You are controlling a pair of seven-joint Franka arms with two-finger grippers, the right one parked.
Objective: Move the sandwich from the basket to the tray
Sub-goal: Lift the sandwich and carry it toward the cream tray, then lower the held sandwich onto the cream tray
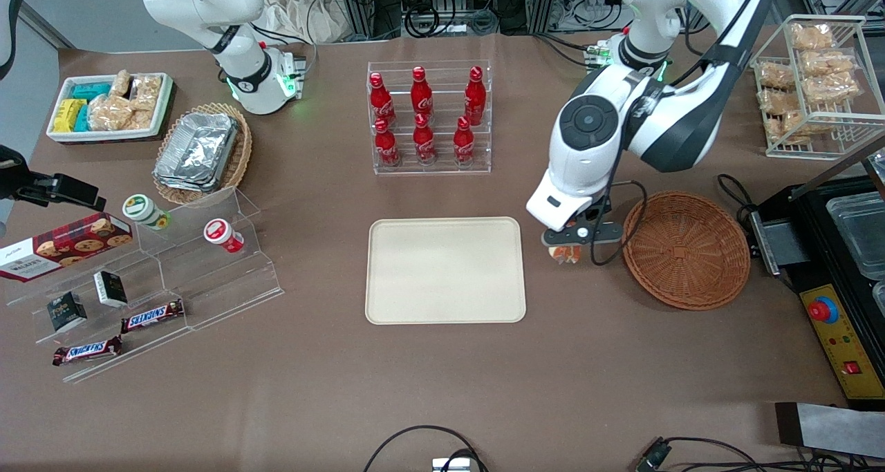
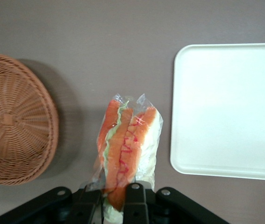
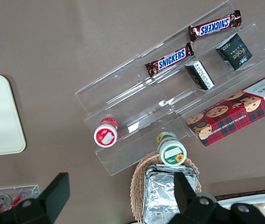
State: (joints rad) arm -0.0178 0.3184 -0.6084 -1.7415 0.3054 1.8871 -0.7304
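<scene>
From the front, the gripper (image 1: 568, 245) hangs over bare bench (image 1: 442, 382) in the gap between the tray (image 1: 445, 270) and the basket (image 1: 686, 249), and only a small orange-and-white scrap of the sandwich (image 1: 565, 253) peeks out beneath it, the arm's white wrist hiding the rest. The left wrist view fills in what that angle hides: the fingers (image 2: 133, 201) are clenched on the wrapped sandwich (image 2: 128, 147), which hangs clear of the bench with its cut edge of orange and green filling facing the camera and the clear wrap crinkled around it. In that view the basket (image 2: 15, 123) holds nothing and the tray (image 2: 228, 109) is bare, with the sandwich between the two and touching neither. Only the front view shows the wider bench: a clear rack of red bottles (image 1: 429, 116) stands farther from the camera than the tray, a wire rack of bagged snacks (image 1: 812, 78) sits at the working arm's end, and a black cable (image 1: 626, 216) loops down beside the gripper close to the basket's rim. The right wrist view alone gives a close look at the stepped acrylic stand (image 3: 169, 100) toward the parked arm's end, carrying Snickers bars (image 3: 169, 59) and a cookie box (image 3: 242, 109).
</scene>
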